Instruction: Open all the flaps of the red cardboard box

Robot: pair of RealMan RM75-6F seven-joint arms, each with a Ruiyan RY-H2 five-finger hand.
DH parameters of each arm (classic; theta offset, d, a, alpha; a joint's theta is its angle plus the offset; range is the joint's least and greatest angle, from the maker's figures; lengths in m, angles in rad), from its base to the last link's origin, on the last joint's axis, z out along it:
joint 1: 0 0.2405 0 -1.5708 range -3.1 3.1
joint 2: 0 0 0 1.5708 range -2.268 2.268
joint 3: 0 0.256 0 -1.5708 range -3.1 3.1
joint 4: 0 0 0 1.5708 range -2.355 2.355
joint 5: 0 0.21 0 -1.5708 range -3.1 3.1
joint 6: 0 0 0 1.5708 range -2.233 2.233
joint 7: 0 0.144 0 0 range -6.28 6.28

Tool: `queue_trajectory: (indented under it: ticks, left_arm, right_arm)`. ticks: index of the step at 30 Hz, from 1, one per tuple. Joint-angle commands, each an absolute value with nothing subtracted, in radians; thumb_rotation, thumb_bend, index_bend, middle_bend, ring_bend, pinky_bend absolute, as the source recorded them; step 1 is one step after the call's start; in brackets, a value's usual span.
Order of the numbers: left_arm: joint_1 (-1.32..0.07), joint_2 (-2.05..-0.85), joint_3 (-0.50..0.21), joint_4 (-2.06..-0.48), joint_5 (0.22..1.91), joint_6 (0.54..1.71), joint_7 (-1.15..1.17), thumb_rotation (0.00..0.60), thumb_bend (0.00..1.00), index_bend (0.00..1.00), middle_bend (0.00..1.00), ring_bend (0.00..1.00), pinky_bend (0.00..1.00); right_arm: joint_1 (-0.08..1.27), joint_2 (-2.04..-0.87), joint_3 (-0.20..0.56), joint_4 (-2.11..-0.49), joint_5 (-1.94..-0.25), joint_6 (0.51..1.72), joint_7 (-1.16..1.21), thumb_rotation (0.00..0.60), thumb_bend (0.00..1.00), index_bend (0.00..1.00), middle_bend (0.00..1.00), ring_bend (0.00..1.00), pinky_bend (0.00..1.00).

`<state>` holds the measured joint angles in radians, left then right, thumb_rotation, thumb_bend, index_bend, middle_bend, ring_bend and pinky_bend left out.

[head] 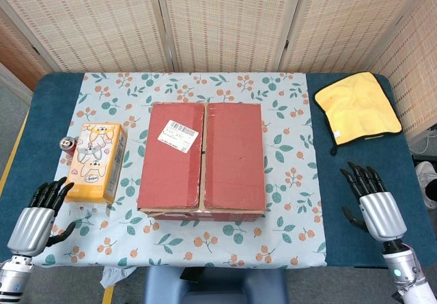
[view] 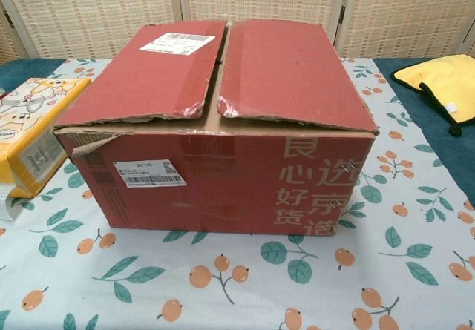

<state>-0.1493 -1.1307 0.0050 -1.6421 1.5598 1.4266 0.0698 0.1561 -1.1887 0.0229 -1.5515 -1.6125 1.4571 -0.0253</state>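
Head view shows the red cardboard box [head: 202, 159] sitting in the middle of the worktop [head: 341, 242] on a leaf-and-berry patterned cloth [head: 290, 181], its two top flaps [head: 232, 155] lying flat and meeting along a centre seam, with a white label [head: 178, 136] on the left flap. Both hands are well apart from the box and touch nothing. At the near left corner the left hand [head: 42, 212] hovers with its fingers spread and empty; at the near right edge the right hand [head: 371, 200] is likewise open and empty, fingers pointing away from the robot. The box lies between the two, farther from the near edge than either. A yellow carton with cartoon cats [head: 97, 162] lies just beside the box on its left, and a small can [head: 69, 144] touches the carton's far left corner. A folded yellow cloth [head: 356, 107] rests at the far right corner. In the chest view the box's front wall carries pale Chinese lettering [view: 320, 194] and a second label [view: 149, 173], and the flaps' near edges are torn.
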Motion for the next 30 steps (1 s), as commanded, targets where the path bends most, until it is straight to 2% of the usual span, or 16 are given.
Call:
queue_trajectory:
  ticks: [1,11,18,25,30]
  left_arm:
    - [-0.149,-1.131,0.005,-1.643,1.560,1.428,0.069,0.600,0.36,0.00,0.00,0.00,0.00]
    - [-0.156,-1.130,0.007,-1.642,1.575,1.423,0.051,0.600,0.36,0.00,0.00,0.00,0.00]
    - [-0.163,-1.126,0.003,-1.636,1.563,1.408,0.035,0.600,0.36,0.00,0.00,0.00,0.00]
    - [-0.161,-1.117,0.006,-1.637,1.567,1.412,0.008,0.600,0.36,0.00,0.00,0.00,0.00]
    - [-0.156,-1.098,0.004,-1.637,1.564,1.422,-0.035,0.600,0.36,0.00,0.00,0.00,0.00]
  right_arm:
    - [0.158,-1.190,0.021,-1.551,-1.613,1.452,-0.029,0.600,0.41,0.00,0.00,0.00,0.00]
    - [0.168,-1.175,-0.006,-1.562,-1.702,1.483,0.071,0.600,0.41,0.00,0.00,0.00,0.00]
    - [0.220,-1.099,-0.012,-1.695,-1.830,1.497,0.105,0.600,0.41,0.00,0.00,0.00,0.00]
    - [0.324,-1.091,0.022,-1.874,-1.873,1.377,0.041,0.600,0.41,0.00,0.00,0.00,0.00]
    - [0.396,-1.151,0.067,-1.949,-1.842,1.277,-0.043,0.600,0.41,0.00,0.00,0.00,0.00]
